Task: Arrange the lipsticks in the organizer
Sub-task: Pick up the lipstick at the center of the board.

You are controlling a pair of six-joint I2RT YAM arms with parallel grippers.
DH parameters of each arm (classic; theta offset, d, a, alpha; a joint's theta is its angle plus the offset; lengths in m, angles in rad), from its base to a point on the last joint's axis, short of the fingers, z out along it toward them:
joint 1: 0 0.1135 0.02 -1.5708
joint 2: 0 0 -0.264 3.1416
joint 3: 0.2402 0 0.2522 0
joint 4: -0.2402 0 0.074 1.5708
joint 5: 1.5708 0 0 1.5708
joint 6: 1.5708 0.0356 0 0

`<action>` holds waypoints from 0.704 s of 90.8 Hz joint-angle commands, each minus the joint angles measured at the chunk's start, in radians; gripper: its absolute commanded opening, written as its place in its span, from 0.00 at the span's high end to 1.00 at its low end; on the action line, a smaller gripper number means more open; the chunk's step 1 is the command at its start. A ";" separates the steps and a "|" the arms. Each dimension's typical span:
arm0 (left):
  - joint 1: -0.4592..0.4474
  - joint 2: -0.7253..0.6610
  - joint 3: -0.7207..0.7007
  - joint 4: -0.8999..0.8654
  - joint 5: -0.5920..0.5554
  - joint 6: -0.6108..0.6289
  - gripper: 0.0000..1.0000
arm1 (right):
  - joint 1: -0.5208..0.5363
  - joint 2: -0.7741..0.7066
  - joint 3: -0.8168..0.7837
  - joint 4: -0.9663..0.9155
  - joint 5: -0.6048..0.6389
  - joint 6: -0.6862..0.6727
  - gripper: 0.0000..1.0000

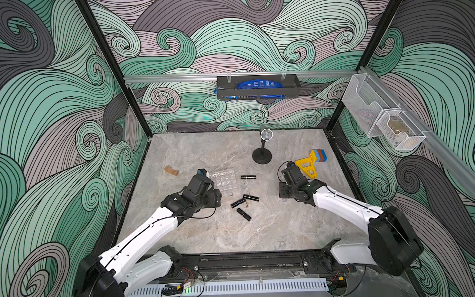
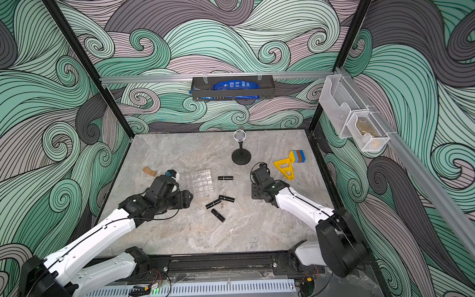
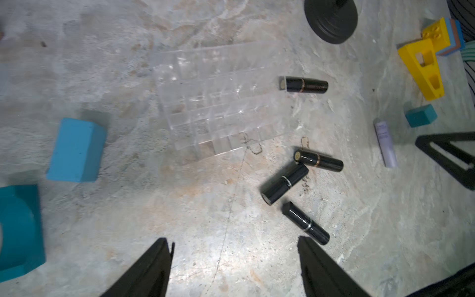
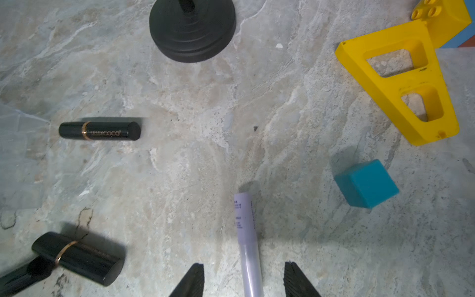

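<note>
Lipsticks (image 1: 248, 177) lie flat on the bench (image 1: 207, 237) in both top views, none in the clear organizer (image 1: 222, 179) left of the bench's middle: one just beside it toward the right edge, three bunched nearer the front edge. Left arm (image 1: 152, 225) and right arm (image 1: 341, 202) reach in from the front corners, wrists tipped down.

Left wrist view: the left gripper (image 3: 234, 241) gapes wide and empty over the bench, a lipstick (image 3: 305, 223) close by. Round tubes may roll if nudged.

Right wrist view: the right gripper (image 4: 244, 266), half open, straddles a lavender tube (image 4: 246, 231) without touching it. Closing lower down would likely lift it.
</note>
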 commanded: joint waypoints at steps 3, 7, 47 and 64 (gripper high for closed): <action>-0.058 0.034 0.028 0.050 0.014 -0.012 0.21 | -0.069 0.098 0.063 0.049 -0.038 -0.030 0.45; -0.072 0.041 0.027 0.055 0.014 -0.010 0.21 | -0.063 0.116 0.066 0.064 -0.044 -0.028 0.46; -0.088 0.049 0.020 0.084 0.033 -0.009 0.21 | 0.006 0.246 0.057 0.087 0.036 0.025 0.54; -0.087 0.024 0.007 0.081 0.026 -0.011 0.21 | 0.013 0.296 0.050 0.100 0.051 0.036 0.64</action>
